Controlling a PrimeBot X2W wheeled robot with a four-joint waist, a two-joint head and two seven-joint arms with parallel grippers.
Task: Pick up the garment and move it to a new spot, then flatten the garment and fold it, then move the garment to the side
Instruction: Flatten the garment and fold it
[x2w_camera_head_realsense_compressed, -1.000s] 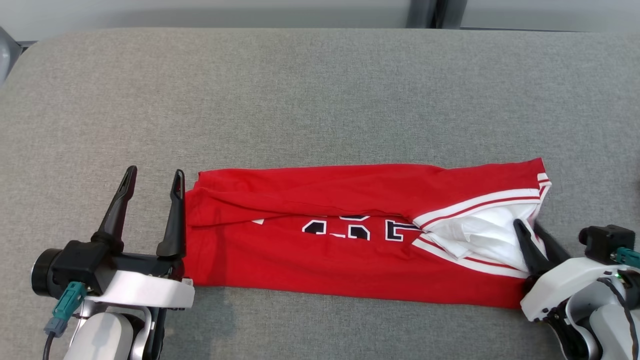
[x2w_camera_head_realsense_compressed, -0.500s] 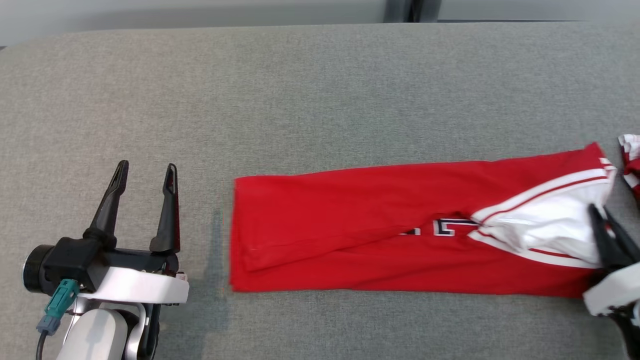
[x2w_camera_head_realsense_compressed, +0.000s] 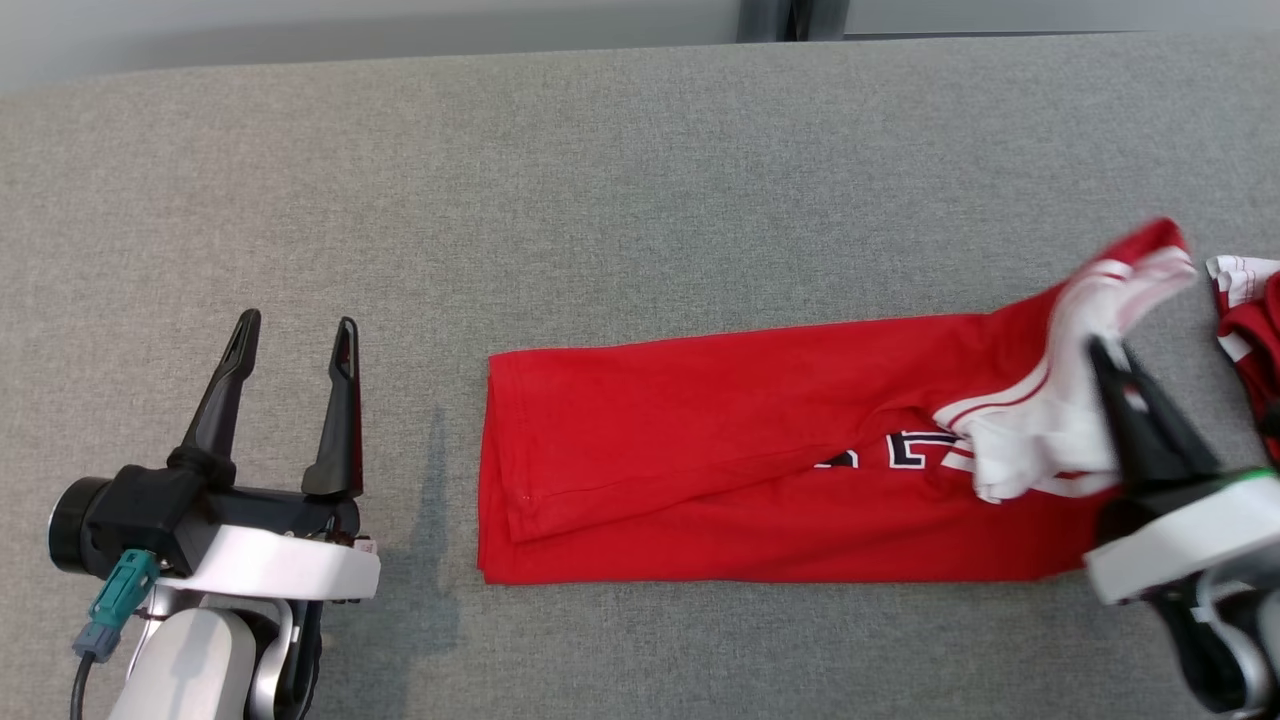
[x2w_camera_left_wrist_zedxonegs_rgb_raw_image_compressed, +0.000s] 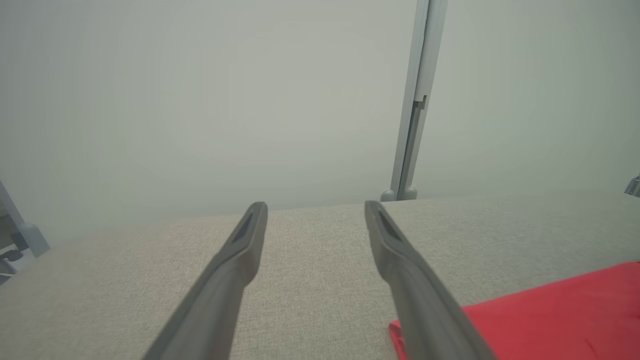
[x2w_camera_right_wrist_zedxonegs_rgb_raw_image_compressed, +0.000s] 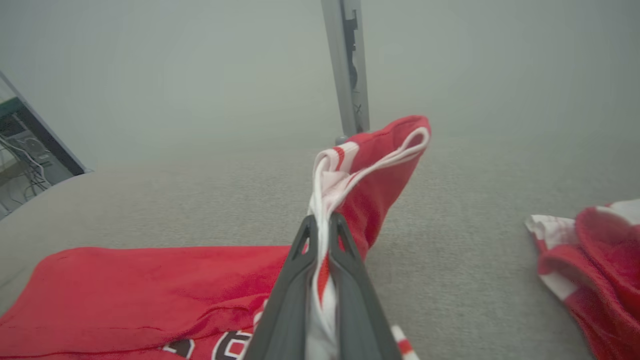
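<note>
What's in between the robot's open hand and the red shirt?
Only bare grey fabric surface lies between the left gripper and the red shirt, as the head view shows.

Robot lab, grey fabric table (x2w_camera_head_realsense_compressed: 600, 150), pale partition walls (x2w_camera_left_wrist_zedxonegs_rgb_raw_image_compressed: 200, 100), metal post (x2w_camera_left_wrist_zedxonegs_rgb_raw_image_compressed: 414, 125)

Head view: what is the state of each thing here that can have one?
red jersey, folded into a long strip, lying flat, right end lifted.
right gripper, shut on the jersey's striped end.
left gripper, open, empty, apart from the jersey.
second red garment, crumpled.
</note>
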